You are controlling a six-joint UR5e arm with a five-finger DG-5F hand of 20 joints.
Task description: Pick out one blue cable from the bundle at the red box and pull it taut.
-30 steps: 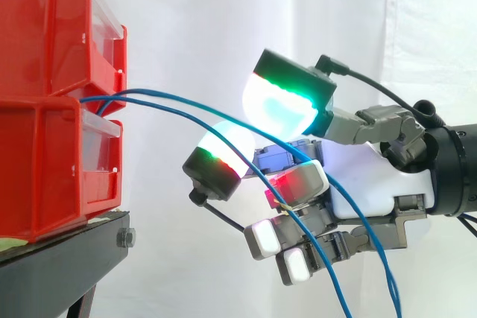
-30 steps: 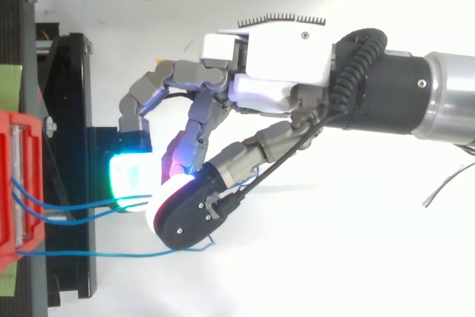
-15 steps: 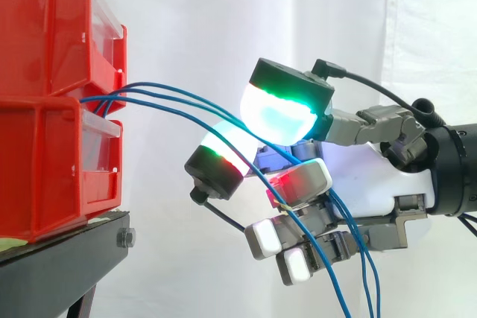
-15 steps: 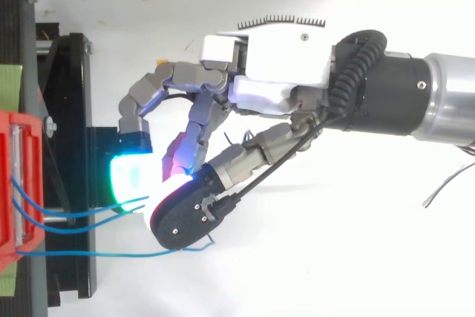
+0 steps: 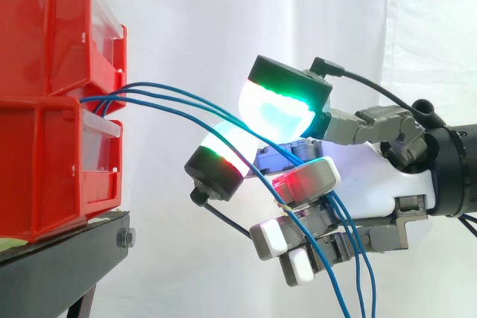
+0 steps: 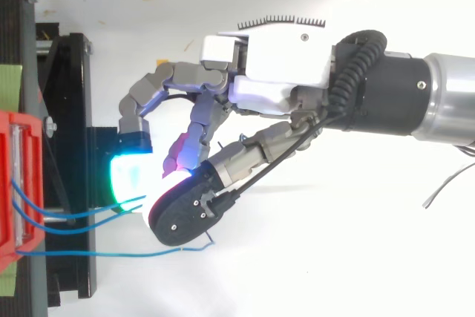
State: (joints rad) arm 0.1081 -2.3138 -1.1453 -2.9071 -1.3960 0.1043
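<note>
The hand (image 5: 373, 176) is curled loosely round the blue cables (image 6: 89, 254), which sag in arcs from the front of the red box (image 5: 45, 161) on the left, pass between the glowing pads and drop past the palm. By my judgement the reach is done, but no single cable is separated and none is taut. Open room lies to the right, away from the box's front edge and the black stand (image 5: 67, 258).

No text, label, number or sign can be read on the red bins (image 5: 45, 109), the black stand (image 5: 59, 258), the blue cables (image 6: 96, 253) or the hand (image 6: 282, 72).
</note>
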